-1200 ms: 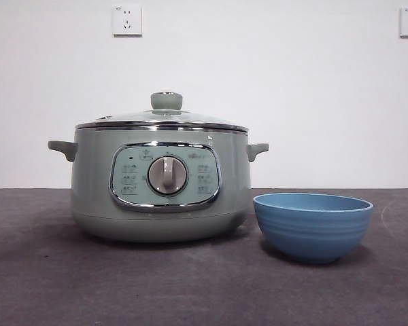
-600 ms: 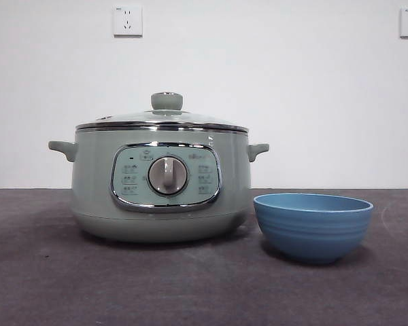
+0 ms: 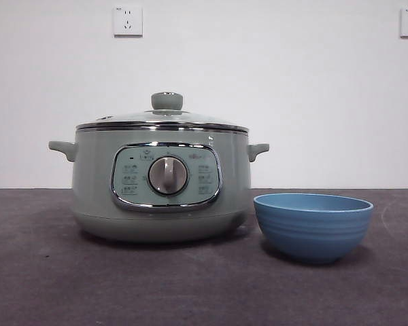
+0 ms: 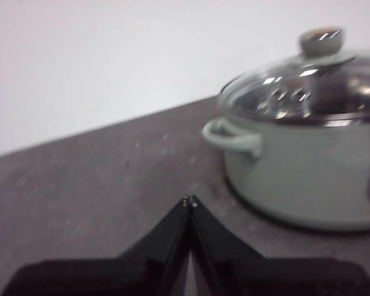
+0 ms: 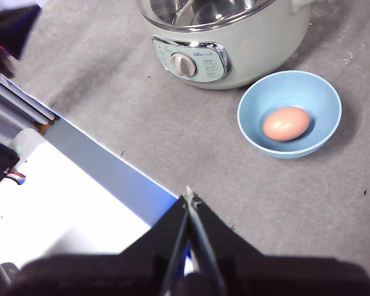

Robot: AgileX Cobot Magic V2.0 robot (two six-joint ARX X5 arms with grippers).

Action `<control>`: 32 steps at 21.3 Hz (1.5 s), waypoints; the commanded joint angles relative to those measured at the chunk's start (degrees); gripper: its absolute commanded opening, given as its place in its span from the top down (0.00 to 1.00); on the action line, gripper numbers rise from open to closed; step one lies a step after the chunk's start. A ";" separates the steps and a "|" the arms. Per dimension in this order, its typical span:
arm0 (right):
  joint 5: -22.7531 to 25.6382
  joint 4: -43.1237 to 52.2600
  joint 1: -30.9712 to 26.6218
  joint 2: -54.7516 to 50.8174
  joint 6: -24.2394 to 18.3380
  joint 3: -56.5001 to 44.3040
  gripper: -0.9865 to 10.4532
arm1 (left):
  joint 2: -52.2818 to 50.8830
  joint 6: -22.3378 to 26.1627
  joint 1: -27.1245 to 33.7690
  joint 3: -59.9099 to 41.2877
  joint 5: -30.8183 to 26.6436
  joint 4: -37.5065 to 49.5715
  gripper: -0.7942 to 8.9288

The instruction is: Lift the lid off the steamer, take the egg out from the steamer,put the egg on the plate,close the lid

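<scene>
The egg [image 5: 286,123] lies in the plate [image 5: 256,132], just beside the steamer [image 3: 160,183], whose lid [image 3: 162,119] sits on. Both arms hang back from the steamer: left gripper [image 4: 189,201] and right gripper [image 5: 190,198] pinched together, empty; nothing seems left to do.

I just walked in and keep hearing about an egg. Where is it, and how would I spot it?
Find the big pale green steamer with its glass lid on, standing on the grey table. Right beside it, apart from it, sits a small blue plate shaped like a bowl. The egg lies inside it: the only brown, oval thing there.
</scene>
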 commanded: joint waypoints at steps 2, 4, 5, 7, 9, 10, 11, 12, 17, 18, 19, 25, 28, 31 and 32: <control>0.17 0.28 0.09 0.04 -0.07 0.22 0.91 | -0.28 -6.60 0.22 -4.28 -1.27 0.39 0.92; 0.17 0.28 0.09 0.04 -0.07 0.22 0.91 | -0.28 -7.67 0.22 -4.37 -1.22 -1.68 0.92; 0.15 0.28 0.09 0.04 -0.07 0.22 0.91 | -0.28 -7.69 0.22 -4.37 -1.22 -1.62 0.92; 0.17 0.28 0.09 0.04 -0.07 0.22 0.91 | -0.28 -7.67 0.20 -4.37 -1.07 -1.29 0.92; 0.17 0.28 0.09 0.04 -0.07 0.22 0.91 | -0.28 -7.67 0.20 -4.37 -1.07 -1.27 0.92; 0.17 0.26 0.09 0.04 -0.07 0.22 0.91 | -0.28 -7.67 0.20 -4.37 -1.07 -1.27 0.92; 0.15 0.28 0.09 0.04 -0.07 0.22 0.91 | -0.28 -7.67 0.20 -4.37 -1.07 -1.27 0.92; 0.15 0.28 0.09 0.04 -0.07 0.22 0.91 | -0.28 -7.67 0.20 -4.37 -1.09 -1.27 0.92; 0.15 0.28 0.09 0.04 -0.07 0.22 0.91 | -0.28 -7.67 0.20 -4.37 -1.07 -1.27 0.92; 0.15 0.28 0.09 0.04 -0.07 0.22 0.91 | -0.28 -7.67 0.20 -4.37 -1.07 -1.27 0.92; 0.22 0.35 0.09 0.00 -0.81 0.22 0.91 | -0.28 -7.67 0.20 -4.37 -1.07 -1.27 0.92; 1.27 18.12 -10.93 -5.75 -8.35 -3.19 0.91 | -0.28 -7.67 0.20 -4.37 -1.07 -1.27 0.92; 1.29 28.79 -20.33 -11.10 -11.34 -12.22 0.91 | -0.28 -7.67 0.20 -4.37 -1.09 -1.27 0.92; 1.25 42.62 -26.16 -18.38 -11.76 -27.12 0.91 | -0.28 -7.67 0.20 -4.37 -1.07 -1.27 0.92; 1.36 45.29 -26.75 -19.82 -11.76 -30.25 0.91 | -0.28 -7.67 0.20 -4.37 -1.09 -1.27 0.92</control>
